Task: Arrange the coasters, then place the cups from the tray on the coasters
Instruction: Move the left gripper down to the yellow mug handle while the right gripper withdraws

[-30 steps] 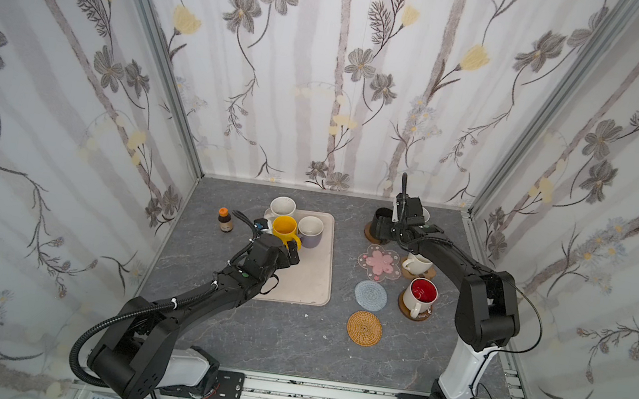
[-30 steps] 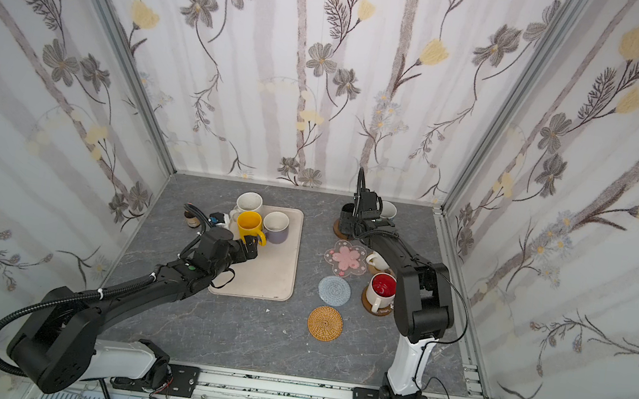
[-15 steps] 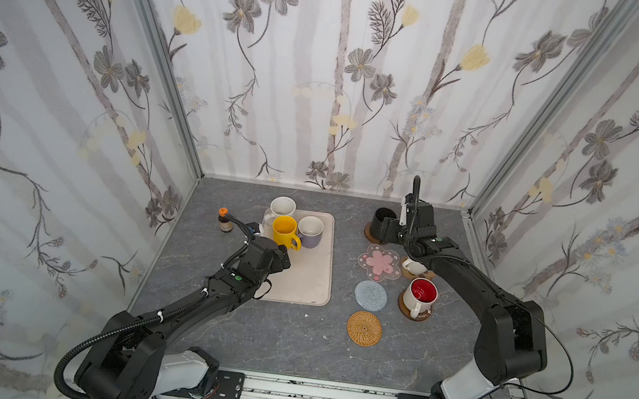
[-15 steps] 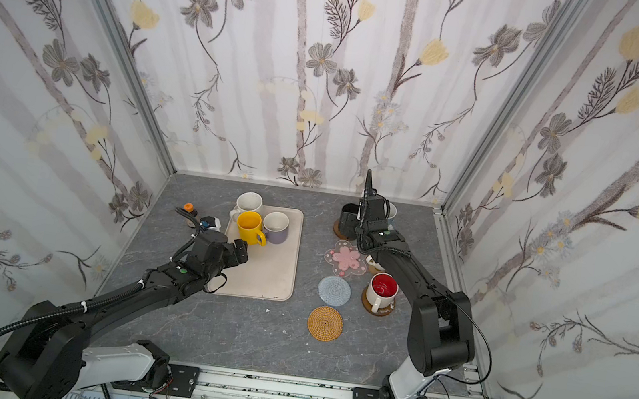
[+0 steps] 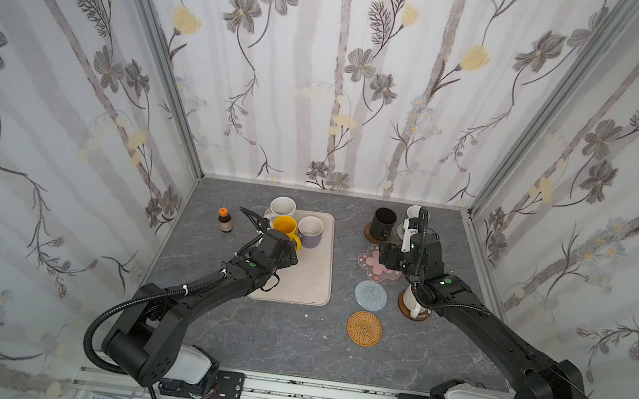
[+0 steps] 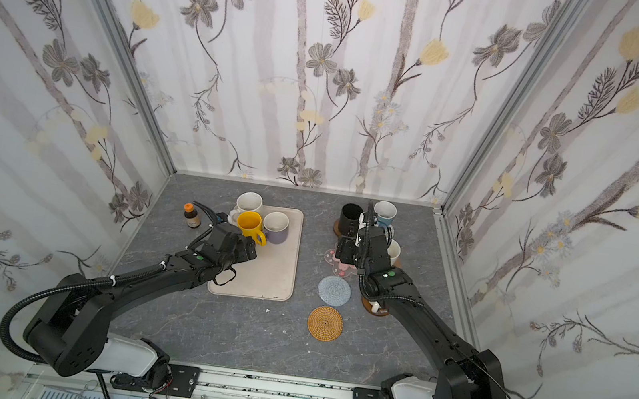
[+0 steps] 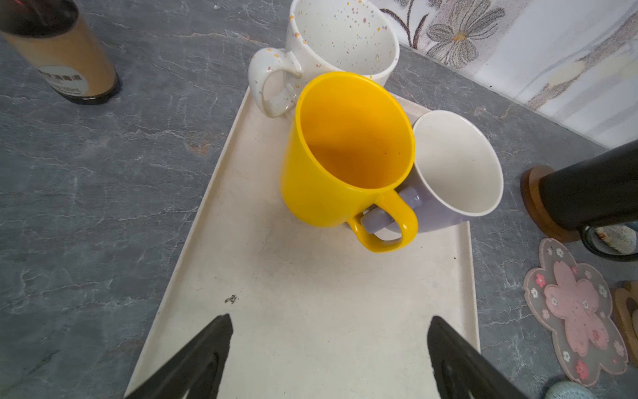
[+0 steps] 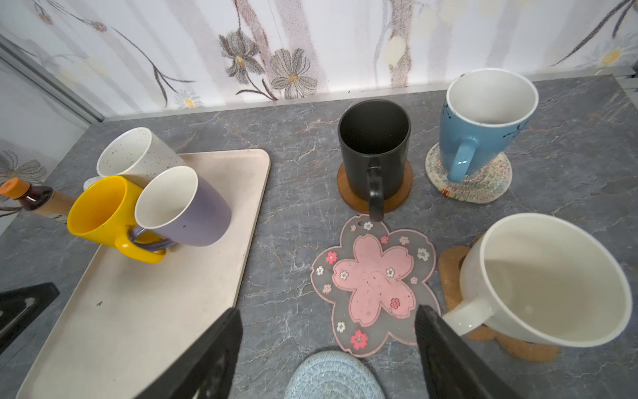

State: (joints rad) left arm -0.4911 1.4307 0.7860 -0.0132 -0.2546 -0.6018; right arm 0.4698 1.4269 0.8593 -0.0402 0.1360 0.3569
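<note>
Left wrist view: the left gripper [image 7: 328, 317] hangs over the bare near part of the large beige rounded tray [image 7: 276, 345]. Its fingers are spread wide and nothing is between them.
Cups on the tray: the glossy yellow mug [image 7: 345, 148], the lavender mug with white inside [image 7: 455, 162] and the white speckled mug [image 7: 341, 34] stand crowded at the far end, and they touch each other.
Main risk: the handle of the lavender mug passes through the handle loop of the yellow mug. I judge that lifting either one will drag or tip the other.
Second risk: the white speckled mug stands at the tray's far corner, with its handle toward the tray's left rim. A push there may shove it over the rim.
Right gripper [image 8: 327, 309]: it is also spread and empty, above the pink blossom-shaped coaster [image 8: 374, 279].
Free coasters: the pink blossom-shaped coaster, the round grey-blue crochet coaster [image 5: 370, 295] and the round tan rattan coaster [image 5: 364, 328] lie in a row beside the tray.
Third risk: the tall black mug [image 8: 374, 145] and the wide white mug [image 8: 549, 279] stand just beside the blossom coaster. A cup coming down there may knock their handles.
Bottle: the small brown bottle with orange cap [image 5: 225, 220] stands near the left arm, and a careless swing may topple it.
</note>
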